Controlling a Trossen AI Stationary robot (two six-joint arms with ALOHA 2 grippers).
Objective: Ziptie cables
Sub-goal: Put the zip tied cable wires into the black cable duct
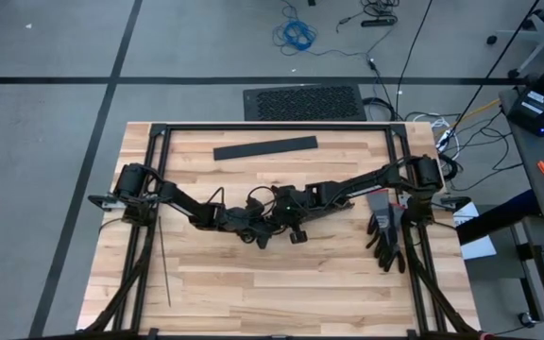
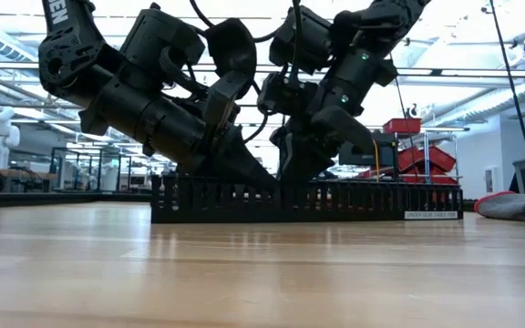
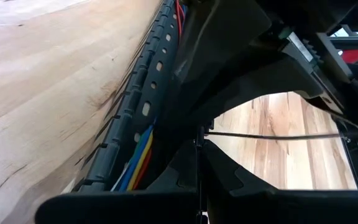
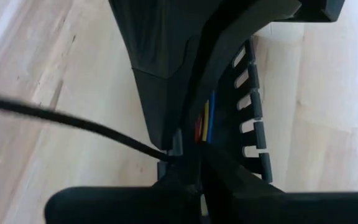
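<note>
Both arms meet over the table's middle. My left gripper (image 1: 253, 227) and my right gripper (image 1: 278, 225) stand tip to tip at a black slotted duct (image 2: 308, 200), which the arms mostly hide from above. Red, yellow and blue cables (image 3: 138, 155) lie inside the duct, and they also show in the right wrist view as cables (image 4: 204, 121). A thin dark ziptie (image 3: 272, 135) runs between the two grippers. Both grippers are shut on it. Spare zipties (image 1: 163, 264) lie flat near the table's left edge. My left gripper pinches the ziptie between its two fingertips, close beside the duct wall. The held part (image 3: 211, 132) leaves the fingers as a straight, taut strip, clear of the table, toward the right arm. My right gripper pinches the ziptie where the strip's end (image 4: 157, 151) comes in slanting to its fingertips, right next to the cables in the duct. The left gripper's body crowds in above and hides the rest of the hold.
A flat wide black bar (image 1: 265, 148) lies toward the far edge. Black gloves (image 1: 385, 236) lie by the right edge. The black frame rail (image 1: 272, 127) borders the far side of the wood. Bare wood (image 1: 281, 283) stretches toward the near edge.
</note>
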